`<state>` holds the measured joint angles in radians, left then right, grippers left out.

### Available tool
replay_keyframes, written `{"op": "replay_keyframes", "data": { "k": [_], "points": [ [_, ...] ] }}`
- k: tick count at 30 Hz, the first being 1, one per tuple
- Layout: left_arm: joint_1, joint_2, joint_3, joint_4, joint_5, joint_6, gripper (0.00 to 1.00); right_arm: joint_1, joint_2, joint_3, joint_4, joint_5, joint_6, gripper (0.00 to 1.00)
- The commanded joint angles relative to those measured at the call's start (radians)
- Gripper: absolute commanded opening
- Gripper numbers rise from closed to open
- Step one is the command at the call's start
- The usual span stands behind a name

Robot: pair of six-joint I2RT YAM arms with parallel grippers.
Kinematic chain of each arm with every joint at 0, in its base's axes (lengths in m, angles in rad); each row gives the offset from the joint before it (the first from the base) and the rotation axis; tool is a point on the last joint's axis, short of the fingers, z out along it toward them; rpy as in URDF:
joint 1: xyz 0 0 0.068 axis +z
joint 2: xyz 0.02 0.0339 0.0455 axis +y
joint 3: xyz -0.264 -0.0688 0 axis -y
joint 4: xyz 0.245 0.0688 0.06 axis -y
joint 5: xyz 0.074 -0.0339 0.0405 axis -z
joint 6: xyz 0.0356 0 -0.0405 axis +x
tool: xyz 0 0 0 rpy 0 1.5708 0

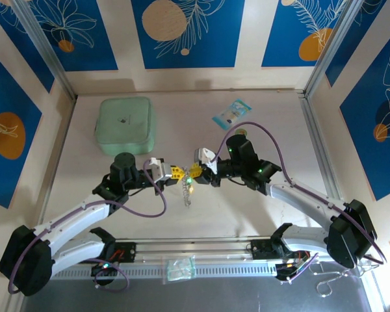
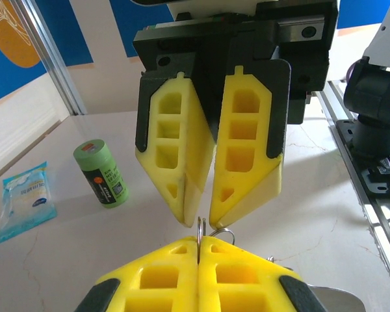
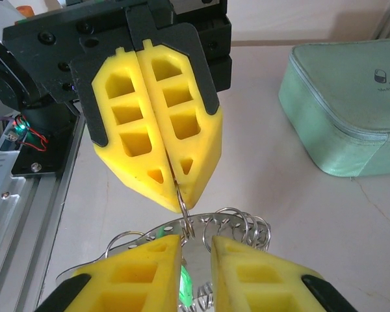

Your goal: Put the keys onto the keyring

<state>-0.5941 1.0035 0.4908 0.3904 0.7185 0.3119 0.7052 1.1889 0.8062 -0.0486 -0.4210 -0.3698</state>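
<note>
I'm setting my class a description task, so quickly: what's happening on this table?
Two grippers meet tip to tip over a wire keyring. The left gripper is shut on a thin ring of it. The right gripper faces it, fingers slightly apart beside that wire. Whether a key is on yet is too small to tell.

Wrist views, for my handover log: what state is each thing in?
left gripper: shut on the wire of the keyring.
right gripper: fingers slightly apart at that wire; grip unclear.
keyring: held at its wire, the rest hanging.
green pouch: closed, lying flat.
green cylinder: upright.
blue packet: lying flat.
</note>
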Motion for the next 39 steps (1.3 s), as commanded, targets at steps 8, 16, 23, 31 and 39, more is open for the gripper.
{"op": "replay_keyframes", "data": {
  "k": [8, 16, 23, 31, 39],
  "points": [
    [-0.011, -0.002, -0.004, 0.081, 0.066, -0.026, 0.00, 0.023, 0.030, 0.025, 0.009, 0.004, -0.019, 0.17],
    [-0.012, 0.002, -0.001, 0.062, 0.061, -0.014, 0.00, 0.019, 0.026, 0.018, 0.043, -0.013, 0.002, 0.15],
    [-0.012, 0.003, -0.001, 0.061, 0.059, -0.012, 0.00, 0.006, 0.004, 0.013, 0.027, -0.019, 0.000, 0.09],
    [-0.011, 0.001, 0.013, -0.004, 0.031, 0.023, 0.00, 0.007, 0.022, 0.052, -0.013, -0.059, -0.023, 0.00],
    [-0.018, 0.006, 0.134, -0.384, -0.047, 0.238, 0.17, 0.052, 0.068, 0.181, -0.307, 0.082, -0.184, 0.00]
  ]
}}
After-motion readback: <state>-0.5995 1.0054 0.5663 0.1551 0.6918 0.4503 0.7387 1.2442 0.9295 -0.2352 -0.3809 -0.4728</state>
